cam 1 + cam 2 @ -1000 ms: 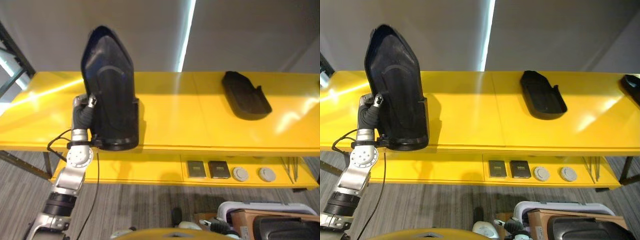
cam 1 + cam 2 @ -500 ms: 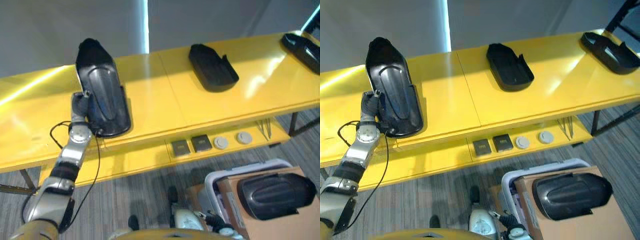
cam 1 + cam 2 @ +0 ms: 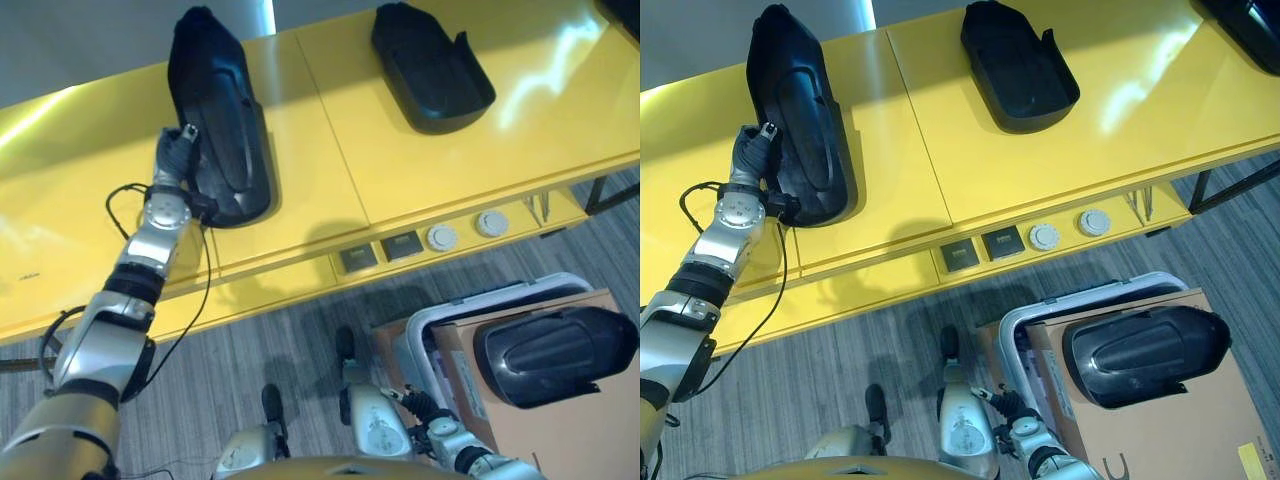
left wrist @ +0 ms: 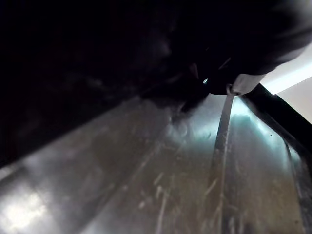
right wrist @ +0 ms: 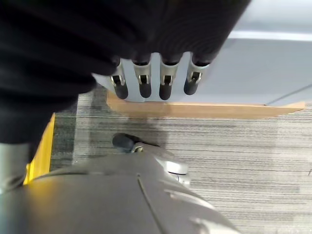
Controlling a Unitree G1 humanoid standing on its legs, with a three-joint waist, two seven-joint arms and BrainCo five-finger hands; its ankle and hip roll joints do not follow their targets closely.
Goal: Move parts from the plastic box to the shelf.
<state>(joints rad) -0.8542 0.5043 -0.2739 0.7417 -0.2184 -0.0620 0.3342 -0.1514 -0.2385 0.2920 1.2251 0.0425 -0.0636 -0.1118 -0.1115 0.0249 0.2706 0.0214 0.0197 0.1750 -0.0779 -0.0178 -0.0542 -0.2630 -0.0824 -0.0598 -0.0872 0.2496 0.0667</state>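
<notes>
A long black moulded part [image 3: 218,120] is held tilted over the yellow shelf [image 3: 310,150] at the left. My left hand [image 3: 178,152] is against its near left edge, with the fingers hidden by the part. A second black part [image 3: 432,65] lies further right on the shelf. Down at the right, another black part [image 3: 555,350] rests on brown cardboard by the white-rimmed plastic box [image 3: 425,322]. My right hand [image 5: 145,84] hangs over the floor with relaxed fingers, holding nothing.
A third black part [image 3: 1252,25] sits at the shelf's far right end. On the lower ledge lie two dark square pieces [image 3: 380,252] and two grey discs [image 3: 465,230]. A brown cardboard sheet [image 3: 520,430] lies by the plastic box, and grey carpet runs below the shelf.
The part by my left hand has gone from standing nearly upright to a lower tilt over the shelf. The camera has tilted down, bringing the box and its part into view.
</notes>
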